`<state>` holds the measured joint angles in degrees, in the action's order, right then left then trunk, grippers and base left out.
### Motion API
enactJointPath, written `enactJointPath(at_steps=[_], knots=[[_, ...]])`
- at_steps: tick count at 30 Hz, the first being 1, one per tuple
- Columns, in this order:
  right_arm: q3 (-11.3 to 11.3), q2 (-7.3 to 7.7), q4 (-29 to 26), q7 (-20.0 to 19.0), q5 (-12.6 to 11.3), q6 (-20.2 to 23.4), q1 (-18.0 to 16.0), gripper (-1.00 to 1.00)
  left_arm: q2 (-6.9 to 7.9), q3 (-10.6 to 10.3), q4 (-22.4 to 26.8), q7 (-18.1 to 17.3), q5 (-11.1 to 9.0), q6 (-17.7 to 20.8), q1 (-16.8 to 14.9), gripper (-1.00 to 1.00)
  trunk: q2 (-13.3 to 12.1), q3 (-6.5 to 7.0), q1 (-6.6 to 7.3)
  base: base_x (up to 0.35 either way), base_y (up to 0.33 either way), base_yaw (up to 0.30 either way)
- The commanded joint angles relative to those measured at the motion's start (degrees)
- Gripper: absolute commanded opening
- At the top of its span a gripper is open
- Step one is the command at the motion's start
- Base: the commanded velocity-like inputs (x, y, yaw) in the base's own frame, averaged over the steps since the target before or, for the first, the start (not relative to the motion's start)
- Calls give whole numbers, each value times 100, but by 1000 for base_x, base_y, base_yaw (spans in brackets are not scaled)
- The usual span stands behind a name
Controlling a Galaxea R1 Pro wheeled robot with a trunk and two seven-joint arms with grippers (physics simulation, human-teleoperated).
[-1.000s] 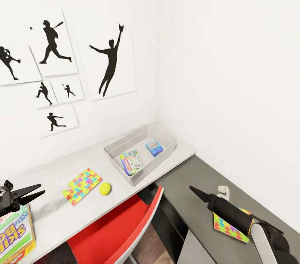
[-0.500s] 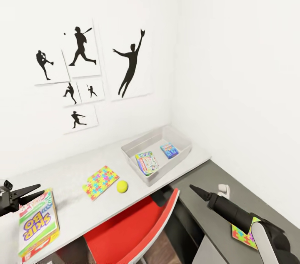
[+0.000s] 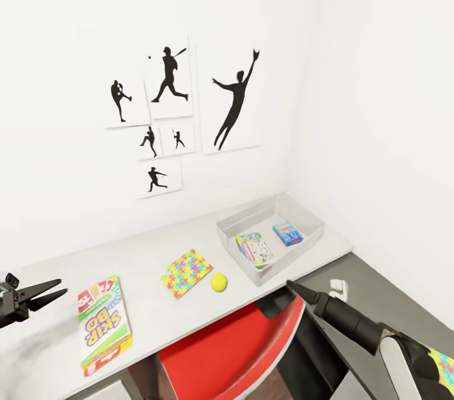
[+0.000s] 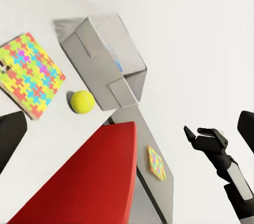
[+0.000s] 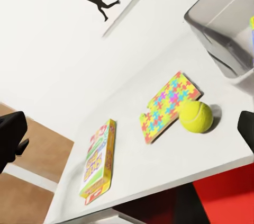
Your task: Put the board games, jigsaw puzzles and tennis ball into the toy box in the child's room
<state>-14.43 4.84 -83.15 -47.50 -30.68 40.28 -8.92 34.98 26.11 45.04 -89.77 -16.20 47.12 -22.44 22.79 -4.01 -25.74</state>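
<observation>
Pale table meets white walls; left jaws parted, right jaws' state unclear.

I see a yellow-green tennis ball, a multicoloured jigsaw puzzle, a green-white-red Skip-Bo box, a light grey toy box and a red chair.

We are in a child's room in a home. On the white wall hang black sports-silhouette pictures of ball players batting, pitching and leaping. Below them runs a pale grey desk with a red chair pushed under it. Toys lie on the desk: a Skip-Bo game box, a bright jigsaw puzzle, a tennis ball and a grey toy box holding two more game boxes.
</observation>
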Motion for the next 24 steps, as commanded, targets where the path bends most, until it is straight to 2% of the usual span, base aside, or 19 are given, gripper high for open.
enactJointPath(at_steps=[1,13,24], knots=[[-6,1,-4,-5,-22,38,-5,100,0,-1,-4,-23,3,61,-6,100,13,-12,-4,0,278,78],[0,-1,-10,9,7,42,-5,100,1,-1,-4,-23,7,61,-6,100,13,-11,-4,0,285,15],[1,-1,-17,29,49,47,-5,100,0,-6,-4,-23,11,61,-6,100,13,-11,-4,-27,268,235]])
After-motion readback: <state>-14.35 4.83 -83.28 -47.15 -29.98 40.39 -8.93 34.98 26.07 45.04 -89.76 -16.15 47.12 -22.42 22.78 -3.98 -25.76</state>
